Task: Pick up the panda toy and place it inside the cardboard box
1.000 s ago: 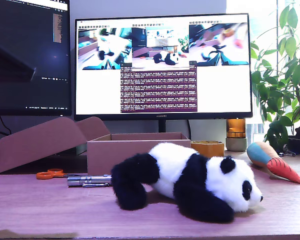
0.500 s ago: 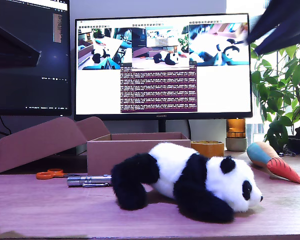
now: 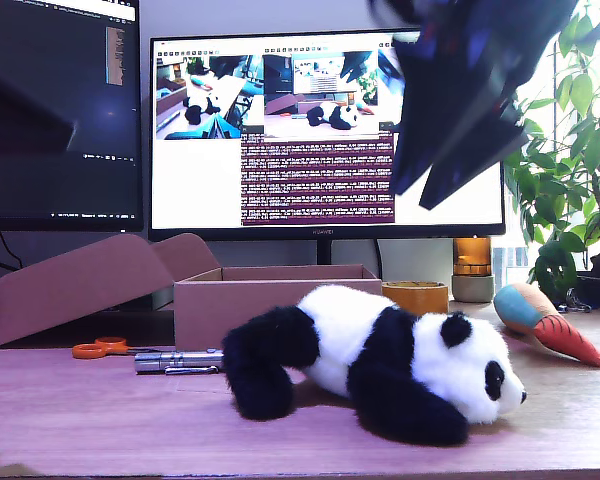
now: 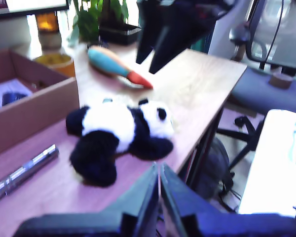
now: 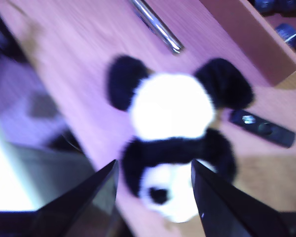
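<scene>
A: Starting at the exterior view's left: why is the box (image 3: pixel 276 300) set like that?

B: Its flap (image 3: pixel 75 285) is folded open toward the exterior view's left, so the top is open and ready to take the toy. The box stands behind the panda (image 3: pixel 375 365), just beside it.

A: And the panda?

B: It lies flat on its belly along the front edge of the table (image 3: pixel 100 415), head toward the exterior view's right, free of any grip, so it can be taken from above.

A: Which gripper is for it?

B: My second gripper (image 5: pixel 153 197), I judge. It hangs above the panda with jaws spread wide, the head and shoulders framed between them. My first gripper (image 4: pixel 159 190) is off the table's front edge, jaws pressed together on nothing.

A: Anything further right?

B: A carrot plush (image 3: pixel 548 325) near the far right edge, well apart.
</scene>
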